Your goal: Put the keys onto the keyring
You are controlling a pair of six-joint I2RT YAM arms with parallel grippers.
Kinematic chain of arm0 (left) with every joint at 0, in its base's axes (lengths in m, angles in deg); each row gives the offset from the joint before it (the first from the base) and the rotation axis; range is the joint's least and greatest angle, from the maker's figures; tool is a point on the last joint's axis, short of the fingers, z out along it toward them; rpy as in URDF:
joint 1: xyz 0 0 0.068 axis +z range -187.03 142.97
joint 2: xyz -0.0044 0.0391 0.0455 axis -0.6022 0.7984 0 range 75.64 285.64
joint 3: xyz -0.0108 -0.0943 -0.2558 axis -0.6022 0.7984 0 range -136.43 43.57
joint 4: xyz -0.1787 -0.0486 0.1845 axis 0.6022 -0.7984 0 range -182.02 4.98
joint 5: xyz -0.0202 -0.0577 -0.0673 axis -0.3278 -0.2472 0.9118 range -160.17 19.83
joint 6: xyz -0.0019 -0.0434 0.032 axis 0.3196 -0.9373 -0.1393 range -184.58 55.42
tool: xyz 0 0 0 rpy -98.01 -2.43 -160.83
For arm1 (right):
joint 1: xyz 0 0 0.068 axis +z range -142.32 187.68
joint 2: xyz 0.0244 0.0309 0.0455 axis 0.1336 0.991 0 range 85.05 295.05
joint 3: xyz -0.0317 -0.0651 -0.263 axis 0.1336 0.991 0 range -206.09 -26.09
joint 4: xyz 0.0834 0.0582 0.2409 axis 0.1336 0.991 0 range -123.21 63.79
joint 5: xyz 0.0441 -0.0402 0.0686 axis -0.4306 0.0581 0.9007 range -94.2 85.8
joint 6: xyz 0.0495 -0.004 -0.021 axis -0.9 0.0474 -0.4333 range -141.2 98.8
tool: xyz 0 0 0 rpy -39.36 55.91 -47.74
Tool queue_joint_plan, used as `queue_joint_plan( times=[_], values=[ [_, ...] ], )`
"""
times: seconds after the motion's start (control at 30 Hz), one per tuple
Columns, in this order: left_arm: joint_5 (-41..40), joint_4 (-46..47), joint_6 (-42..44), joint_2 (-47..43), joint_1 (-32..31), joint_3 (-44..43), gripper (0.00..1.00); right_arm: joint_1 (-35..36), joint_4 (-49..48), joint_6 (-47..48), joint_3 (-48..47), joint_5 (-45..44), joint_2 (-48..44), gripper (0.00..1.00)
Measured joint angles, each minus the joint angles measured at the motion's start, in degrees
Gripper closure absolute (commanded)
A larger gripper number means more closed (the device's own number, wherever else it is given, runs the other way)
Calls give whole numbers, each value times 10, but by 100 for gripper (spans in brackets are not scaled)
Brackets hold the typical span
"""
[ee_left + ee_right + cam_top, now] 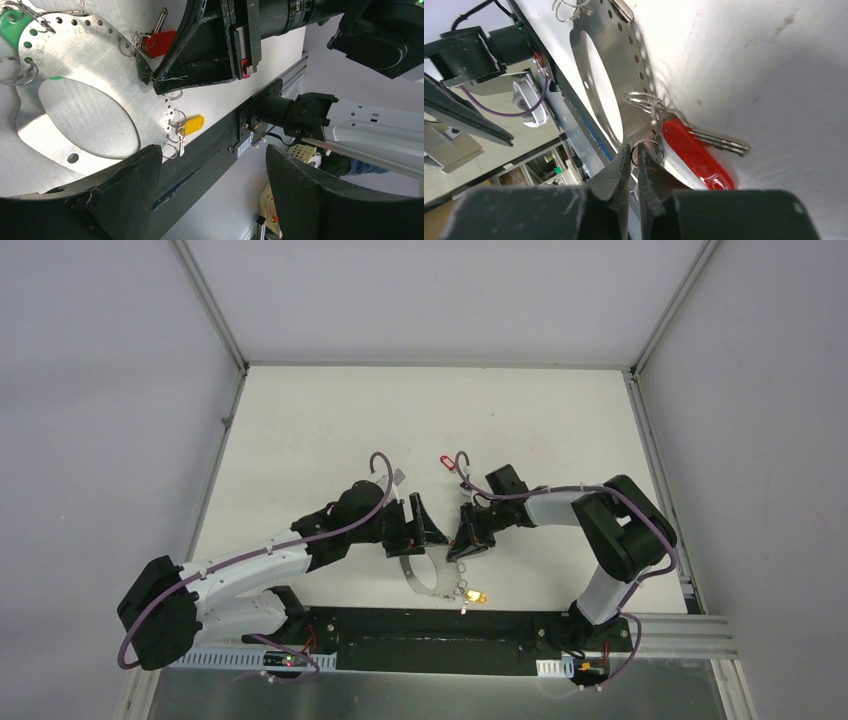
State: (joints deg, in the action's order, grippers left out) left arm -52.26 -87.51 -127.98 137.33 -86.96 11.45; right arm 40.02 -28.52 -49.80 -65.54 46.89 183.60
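Your left claw point(214, 152) stands wide; right claw point(634, 150) narrow at red key point(694, 155) loop point(655, 151), hold unclear. Light, slippery wire: pinch squarely.

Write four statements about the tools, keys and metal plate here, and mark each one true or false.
1. The left tool is wide open, with nothing between its fingers. True.
2. The right tool has its jaws spread wide. False: they are nearly closed, at a small wire ring beside the red-tagged silver key.
3. The yellow-tagged silver key lies at the edge of the flat perforated silver metal plate. True.
4. The green oval plastic tag touches the yellow one. False: they are far apart.
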Motion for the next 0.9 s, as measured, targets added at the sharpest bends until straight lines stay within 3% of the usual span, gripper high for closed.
queue_joint_plan(
  times=[0.3,0.5,0.73,0.9],
  values=[
    [-15,-37,13,-31,0,0,22,34,75,39,-37,-57,-2,80],
    [-21,-48,14,-43,0,0,22,38,101,54,-41,-78,-15,86],
    [-39,-78,32,-62,0,0,22,43,112,62,-45,-81,-15,81],
    [-59,-102,47,-90,0,0,22,49,117,65,-54,-81,-9,85]
  ],
)
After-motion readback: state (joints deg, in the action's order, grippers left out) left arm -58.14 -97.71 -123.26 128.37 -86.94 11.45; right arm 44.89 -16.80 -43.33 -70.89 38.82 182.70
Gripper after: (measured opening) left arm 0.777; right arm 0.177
